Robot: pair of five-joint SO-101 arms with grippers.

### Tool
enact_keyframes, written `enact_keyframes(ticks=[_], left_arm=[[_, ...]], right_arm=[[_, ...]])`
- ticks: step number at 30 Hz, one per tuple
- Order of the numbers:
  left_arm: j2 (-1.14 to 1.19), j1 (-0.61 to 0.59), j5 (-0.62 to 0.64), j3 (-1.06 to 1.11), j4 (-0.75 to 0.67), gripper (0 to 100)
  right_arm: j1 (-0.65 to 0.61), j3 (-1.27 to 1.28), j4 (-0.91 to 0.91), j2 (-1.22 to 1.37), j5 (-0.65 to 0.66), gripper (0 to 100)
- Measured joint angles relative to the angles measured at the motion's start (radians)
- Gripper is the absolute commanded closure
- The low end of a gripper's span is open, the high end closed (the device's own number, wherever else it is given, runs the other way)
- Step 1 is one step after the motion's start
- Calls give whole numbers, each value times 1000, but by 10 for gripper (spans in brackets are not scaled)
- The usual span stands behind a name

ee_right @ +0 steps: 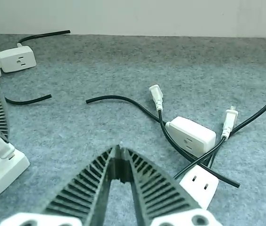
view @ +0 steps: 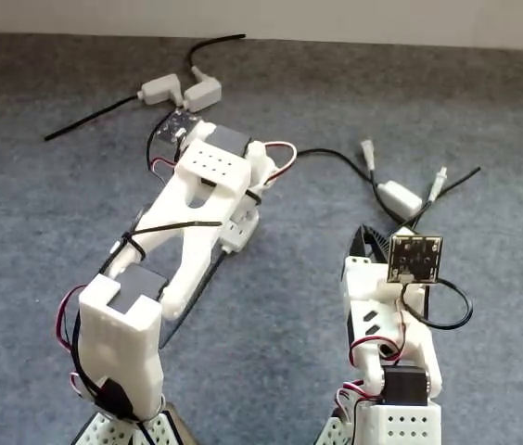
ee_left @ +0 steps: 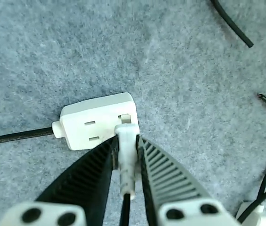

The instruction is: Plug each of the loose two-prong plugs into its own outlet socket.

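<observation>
Plug is sitting pinched in the left end effector, its long axis pointing straight at the outlet socket just ahead, left on the tabletop, prongs seemingly touching the slots. Right end effector is resting pressed together, empty.

white arms, ribbed black-and-grey claw

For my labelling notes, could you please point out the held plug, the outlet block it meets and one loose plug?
held plug (ee_left: 127, 147), left wrist view, white body.
outlet block (ee_left: 88, 123), left wrist view, slotted face.
loose plug (ee_right: 156, 94), right wrist view, white body.
</observation>
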Motion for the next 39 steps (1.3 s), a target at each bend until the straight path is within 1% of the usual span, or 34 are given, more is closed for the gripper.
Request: enact_keyframes(ticks=[5, 10, 20, 27, 31, 34, 39], left_arm=[[0, 0, 52, 5, 0, 993], [0, 2, 69, 5, 6, 993], [0, 80, 68, 5, 34, 993], [6, 81, 68, 15, 49, 993], [94, 51, 69, -6, 51, 993], [193, 11, 49, -84, 92, 993], [344, 0, 26, -316, 288, 992]], right_arm=[[0, 0, 0, 0, 0, 991], [0, 0, 0, 0, 0, 991], [0, 0, 0, 0, 0, 991], [0, 0, 0, 0, 0, 991], [0, 0, 0, 0, 0, 991], [0, 0, 0, 0, 0, 991], [0, 0, 0, 0, 0, 991]])
